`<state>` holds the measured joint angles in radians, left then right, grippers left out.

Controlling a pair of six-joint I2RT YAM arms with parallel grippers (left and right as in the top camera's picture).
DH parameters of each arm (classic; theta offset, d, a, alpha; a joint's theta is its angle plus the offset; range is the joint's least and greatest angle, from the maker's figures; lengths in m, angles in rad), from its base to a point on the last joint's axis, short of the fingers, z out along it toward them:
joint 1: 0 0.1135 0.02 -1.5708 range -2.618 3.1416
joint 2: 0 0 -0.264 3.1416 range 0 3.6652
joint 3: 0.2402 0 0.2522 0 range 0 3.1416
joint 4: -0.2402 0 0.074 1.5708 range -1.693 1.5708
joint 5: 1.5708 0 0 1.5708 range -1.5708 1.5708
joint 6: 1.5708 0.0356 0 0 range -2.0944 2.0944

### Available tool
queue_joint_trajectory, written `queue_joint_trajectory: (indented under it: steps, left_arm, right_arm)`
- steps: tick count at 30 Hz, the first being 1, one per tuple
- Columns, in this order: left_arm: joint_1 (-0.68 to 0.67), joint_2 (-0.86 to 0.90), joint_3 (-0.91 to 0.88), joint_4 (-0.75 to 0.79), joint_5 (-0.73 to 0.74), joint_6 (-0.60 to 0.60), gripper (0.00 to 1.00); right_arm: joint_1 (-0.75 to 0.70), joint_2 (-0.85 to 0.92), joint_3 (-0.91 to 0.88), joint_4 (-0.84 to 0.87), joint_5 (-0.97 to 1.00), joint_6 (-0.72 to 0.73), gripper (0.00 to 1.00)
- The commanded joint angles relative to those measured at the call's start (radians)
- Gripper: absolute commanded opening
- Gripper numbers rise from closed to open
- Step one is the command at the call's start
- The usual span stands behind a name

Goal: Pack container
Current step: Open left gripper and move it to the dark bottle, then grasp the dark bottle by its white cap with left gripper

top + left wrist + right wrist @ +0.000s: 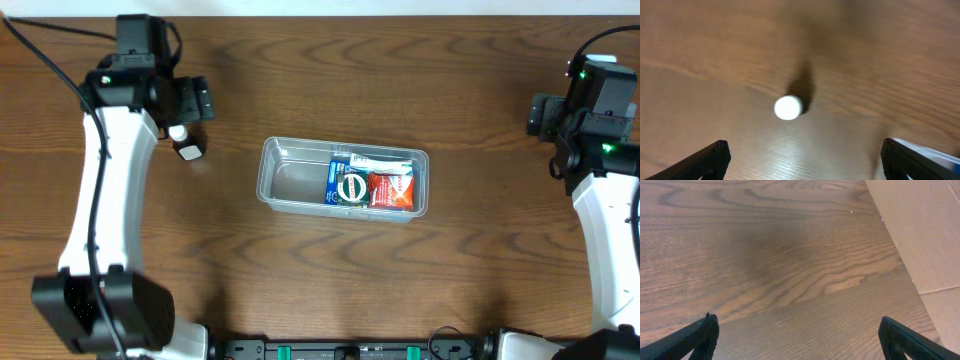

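The clear plastic container (290,180) lies at the table's middle. In its right half lie a blue-and-green packet (348,185), a red packet (391,189) and a white packet (375,160); its left half shows bare plastic. My left gripper (190,105) is open and empty at the far left, above the wood (805,145). A small dark bottle with a white round cap (788,107) stands on the table just ahead of its fingers and also shows in the overhead view (189,150). My right gripper (545,112) is open and empty over bare wood (798,320) at the far right.
A cardboard surface (925,235) borders the table to the right of my right gripper. Both arms' bases stand at the table's front corners, with a black rail (350,350) along the front edge.
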<state>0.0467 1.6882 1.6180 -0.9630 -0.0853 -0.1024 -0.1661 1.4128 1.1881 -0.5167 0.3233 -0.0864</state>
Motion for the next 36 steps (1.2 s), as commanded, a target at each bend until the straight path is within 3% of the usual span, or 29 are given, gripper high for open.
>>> queue_joint_trajectory:
  steps: [1,9,16,18,22,30,36]
  left_arm:
    - [0.046,0.084,0.003,-0.015,0.018,-0.03,0.96]
    - [0.061,0.248,0.003,-0.014,0.026,-0.031,0.97]
    - [0.061,0.288,0.003,0.009,0.025,-0.043,0.97]
    - [0.061,0.288,0.003,0.025,0.025,-0.063,0.92]
    - [0.061,0.288,0.003,0.045,0.025,-0.106,0.68]
    - [0.061,0.288,0.002,0.037,0.029,-0.121,0.64]
    - [0.061,0.288,0.002,0.035,0.03,-0.121,0.44]
  right_arm:
    - [-0.004,-0.006,0.002,-0.001,0.01,0.015,0.99]
    - [-0.004,-0.006,0.002,-0.001,0.01,0.015,0.99]
    - [-0.004,-0.006,0.002,-0.001,0.01,0.015,0.99]
    - [-0.004,-0.006,0.002,-0.001,0.01,0.015,0.99]
    - [-0.004,-0.006,0.002,-0.001,0.01,0.015,0.99]
    - [-0.004,-0.006,0.002,-0.001,0.01,0.015,0.99]
    - [-0.004,-0.006,0.002,-0.001,0.01,0.015,0.99]
